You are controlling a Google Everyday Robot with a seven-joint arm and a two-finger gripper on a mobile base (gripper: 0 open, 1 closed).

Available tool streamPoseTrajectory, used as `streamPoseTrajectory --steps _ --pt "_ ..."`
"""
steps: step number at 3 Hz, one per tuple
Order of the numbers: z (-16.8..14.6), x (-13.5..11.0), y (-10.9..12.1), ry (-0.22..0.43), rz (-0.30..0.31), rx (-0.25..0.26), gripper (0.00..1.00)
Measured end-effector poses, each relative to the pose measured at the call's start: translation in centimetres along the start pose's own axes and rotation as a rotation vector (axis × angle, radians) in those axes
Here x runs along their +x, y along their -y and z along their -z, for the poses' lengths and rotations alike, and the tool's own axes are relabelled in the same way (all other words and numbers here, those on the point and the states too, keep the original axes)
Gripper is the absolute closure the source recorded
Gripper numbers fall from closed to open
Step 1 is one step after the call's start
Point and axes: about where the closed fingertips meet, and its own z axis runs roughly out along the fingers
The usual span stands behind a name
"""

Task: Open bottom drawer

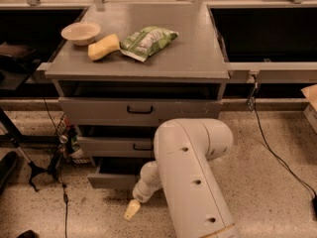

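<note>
The grey cabinet (99,110) stands against the bench, and the robot's pale arm (193,182) bends down across its lower right front. The bottom drawer (106,181) sits lowest of the three, already slid partway out, with a dark gap above its front panel. It looks like a stiff sheet-metal box that should be light and run straight on its slides. The place to take hold would be its bar handle (hidden behind the arm from where I stand), and the pull should go square outward so the drawer does not bind. The gripper (131,211) hangs just in front of and below the drawer's front, close to the floor; whether it is released or clenched I cannot tell.

The speckled floor (277,182) is hard and level, with a black cable (262,133) trailing over it to the right. On the counter (198,48) lie a green bag (147,41), a yellow sponge (104,47) and a small bowl (80,32), well away from the work.
</note>
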Motion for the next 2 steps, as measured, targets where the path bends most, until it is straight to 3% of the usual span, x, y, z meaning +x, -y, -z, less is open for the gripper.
streamPoseTrajectory --steps 2 --pt "-1.8 -0.7 2.6 -0.018 -0.001 0.010 0.00"
